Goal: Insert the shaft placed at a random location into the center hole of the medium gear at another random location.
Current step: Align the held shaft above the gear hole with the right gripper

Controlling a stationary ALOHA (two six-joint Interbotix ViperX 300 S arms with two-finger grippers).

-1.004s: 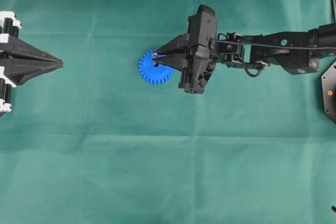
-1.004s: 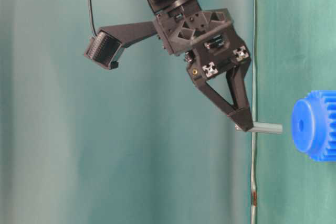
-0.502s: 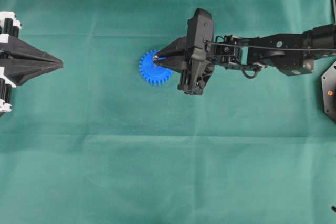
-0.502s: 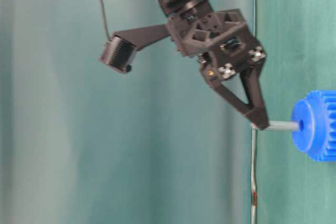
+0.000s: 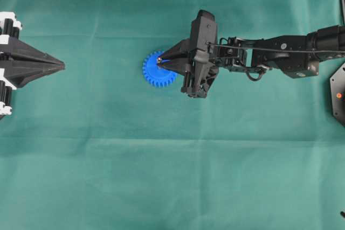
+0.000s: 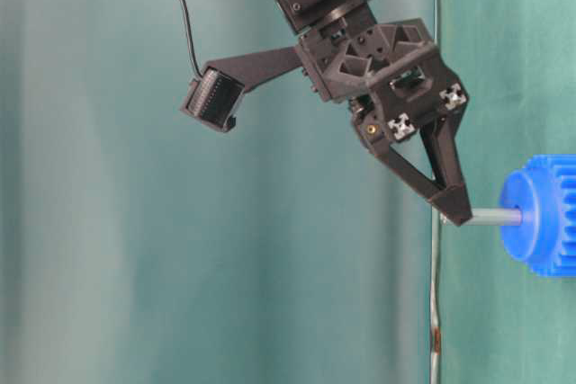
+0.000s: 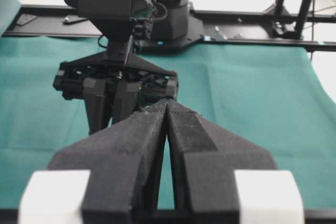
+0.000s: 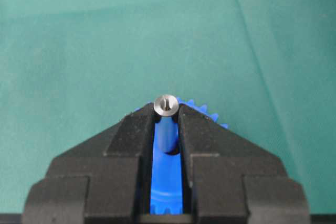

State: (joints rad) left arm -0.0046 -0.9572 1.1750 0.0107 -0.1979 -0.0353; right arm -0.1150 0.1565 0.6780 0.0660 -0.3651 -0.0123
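The blue medium gear [image 5: 156,71] lies flat on the green cloth; it also shows at the right edge of the table-level view as the gear [image 6: 544,215]. My right gripper [image 5: 159,61] is shut on the silvery shaft [image 8: 166,105], held upright over the gear. In the table-level view the shaft [image 6: 493,217] has its tip in the center hole, where it meets the gear's hub. The right gripper [image 8: 166,109] shows the gear [image 8: 166,182] between its fingers. My left gripper [image 5: 62,66] rests shut and empty at the left edge, far from the gear.
Green cloth [image 5: 172,160] covers the whole table. A black round base [image 5: 338,94] sits at the right edge. The right arm [image 5: 269,57] stretches in from the right. In the left wrist view the right gripper's body [image 7: 115,85] stands ahead of the left gripper [image 7: 167,103].
My right gripper has carried the shaft from short of the gear to the gear, and the shaft's tip has entered the center hole. The left gripper has not moved.
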